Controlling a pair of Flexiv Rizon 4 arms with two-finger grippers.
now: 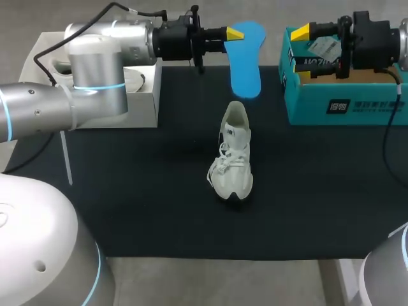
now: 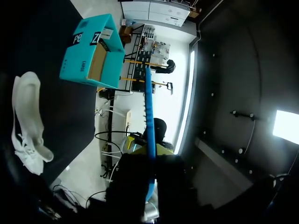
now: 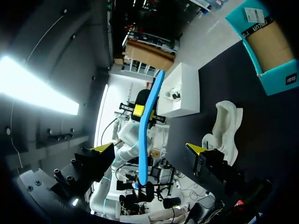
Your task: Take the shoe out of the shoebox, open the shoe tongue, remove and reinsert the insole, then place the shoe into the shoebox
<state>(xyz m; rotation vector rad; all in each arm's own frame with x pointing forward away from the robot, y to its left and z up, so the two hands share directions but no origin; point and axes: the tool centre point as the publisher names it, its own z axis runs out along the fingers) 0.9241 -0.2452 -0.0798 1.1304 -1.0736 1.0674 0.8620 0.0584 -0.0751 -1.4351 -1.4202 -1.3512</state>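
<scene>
A blue insole [image 1: 246,60] hangs in the air over the mat's far edge, and my left gripper [image 1: 234,33] is shut on its toe end. In the left wrist view the insole [image 2: 149,116] shows edge-on, rising from between the fingers [image 2: 161,150]. The white shoe [image 1: 233,156] stands on the black mat, toe toward me, with the insole out of it. To the right, my right gripper [image 1: 301,32] hovers open over the teal shoebox [image 1: 344,105]. In its own view the right gripper [image 3: 149,149] is wide open, with the insole [image 3: 148,130] ahead of it and not touching it.
A white box [image 1: 102,95] stands at the mat's back left under my left arm. The black mat [image 1: 146,204] covers the table; the shoe [image 2: 28,121] lies below the left gripper. The shoebox [image 3: 270,46] holds paper tags.
</scene>
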